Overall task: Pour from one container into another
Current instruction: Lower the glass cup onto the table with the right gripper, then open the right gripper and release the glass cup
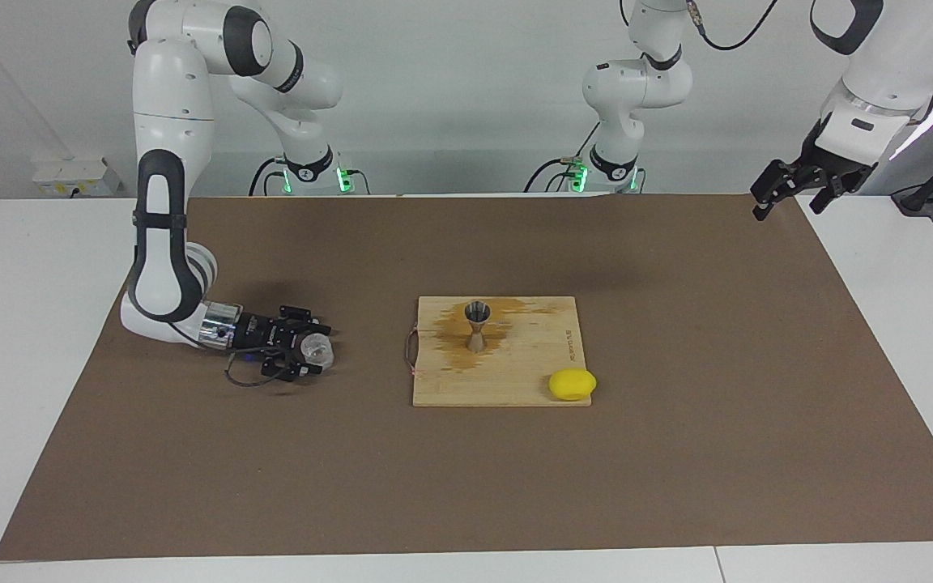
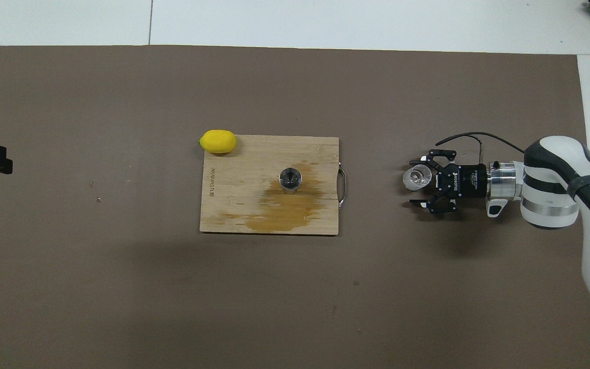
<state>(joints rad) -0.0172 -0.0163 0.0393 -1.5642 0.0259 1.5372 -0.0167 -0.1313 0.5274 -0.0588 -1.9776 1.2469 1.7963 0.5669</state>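
Observation:
The clear glass cup (image 1: pixel 318 346) stands on the brown mat toward the right arm's end of the table; it also shows in the overhead view (image 2: pixel 417 177). My right gripper (image 1: pixel 314 350) lies low and level over the mat, open, with its fingers on either side of the cup (image 2: pixel 419 183). I cannot tell whether a finger touches the cup. The metal jigger (image 1: pixel 478 324) stands upright on the wooden board (image 1: pixel 531 364), also seen from overhead (image 2: pixel 290 179). My left gripper (image 1: pixel 790 194) waits raised and open over the mat's edge at the left arm's end.
The wooden board (image 2: pixel 223 215) carries a dark wet stain around the jigger and has a handle on the side toward the cup. A yellow lemon (image 1: pixel 572 384) lies at the board's corner farthest from the robots, toward the left arm's end (image 2: pixel 217 141).

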